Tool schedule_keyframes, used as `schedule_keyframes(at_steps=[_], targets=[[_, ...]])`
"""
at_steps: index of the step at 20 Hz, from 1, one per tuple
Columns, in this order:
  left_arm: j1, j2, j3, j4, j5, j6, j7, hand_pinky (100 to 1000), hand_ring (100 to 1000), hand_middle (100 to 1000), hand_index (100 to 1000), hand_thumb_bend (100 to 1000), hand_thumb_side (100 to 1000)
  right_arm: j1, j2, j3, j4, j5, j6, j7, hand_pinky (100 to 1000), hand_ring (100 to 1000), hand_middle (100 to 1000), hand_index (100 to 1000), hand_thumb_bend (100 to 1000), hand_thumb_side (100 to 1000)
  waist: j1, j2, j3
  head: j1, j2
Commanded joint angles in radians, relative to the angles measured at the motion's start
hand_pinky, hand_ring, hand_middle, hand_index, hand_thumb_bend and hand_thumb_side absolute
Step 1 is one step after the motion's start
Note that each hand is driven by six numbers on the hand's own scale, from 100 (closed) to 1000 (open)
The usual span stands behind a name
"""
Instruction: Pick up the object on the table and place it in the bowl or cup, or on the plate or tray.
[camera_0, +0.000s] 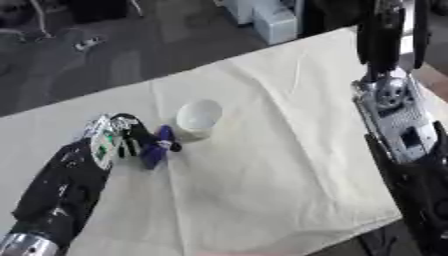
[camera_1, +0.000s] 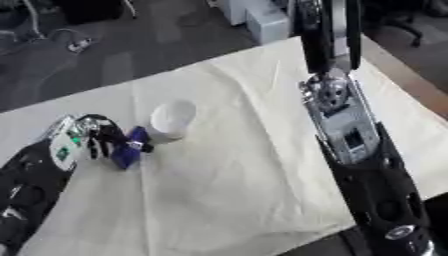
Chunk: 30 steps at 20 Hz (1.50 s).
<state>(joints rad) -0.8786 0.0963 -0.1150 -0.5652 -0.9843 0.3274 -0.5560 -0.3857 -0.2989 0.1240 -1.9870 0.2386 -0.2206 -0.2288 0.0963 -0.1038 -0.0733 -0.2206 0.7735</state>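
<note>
At the left of the frame, the left robot hand (camera_0: 122, 140), black with a green-and-white panel on its back, has its fingers curled round a small blue-purple object (camera_0: 157, 148) that looks blocky, held low over the cream cloth (camera_0: 280, 150) and just left of a smooth white cup (camera_0: 199, 119) standing upright. The cloth is wrinkled and covers the table. The right robot hand (camera_0: 385, 35) hangs at the upper right edge; whether its fingers are open cannot be told.

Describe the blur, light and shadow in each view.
Left eye view: soft all over, the blue object in the left hand is a smear, the cup pale with little detail. Right eye view: equally soft, even light, a faint shadow beside the cup, cloth creases still visible.
</note>
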Motion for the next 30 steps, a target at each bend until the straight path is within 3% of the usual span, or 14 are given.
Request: schedule_keyframes(at_steps=[1,10,27,30], targets=[[-0.018,0.013,0.005,-0.009,-0.016,-0.002,0.006,279,469,590,756,746,555,-0.021,-0.002,0.001,-0.013,0.003,-0.004,0.0,517,544,554,670,100,910,-0.005,-0.007,-0.001,-0.01,-0.003],[-0.02,0.009,0.007,-0.003,-0.049,-0.004,0.0,294,478,598,758,640,544,-0.023,0.0,0.001,-0.013,0.003,-0.004,0.0,517,544,554,670,100,908,-0.004,-0.007,-0.003,-0.013,-0.003],[-0.014,0.007,0.021,0.022,-0.083,0.011,-0.014,275,479,609,757,587,507,-0.03,0.006,0.004,-0.013,0.003,-0.004,0.002,517,544,554,670,100,906,-0.002,-0.004,-0.011,-0.02,-0.003],[-0.015,0.007,0.021,0.021,-0.091,0.014,-0.006,215,443,576,732,477,490,-0.031,0.006,0.004,-0.013,0.003,-0.004,0.002,518,544,554,670,100,905,-0.001,-0.003,-0.012,-0.023,-0.003]])
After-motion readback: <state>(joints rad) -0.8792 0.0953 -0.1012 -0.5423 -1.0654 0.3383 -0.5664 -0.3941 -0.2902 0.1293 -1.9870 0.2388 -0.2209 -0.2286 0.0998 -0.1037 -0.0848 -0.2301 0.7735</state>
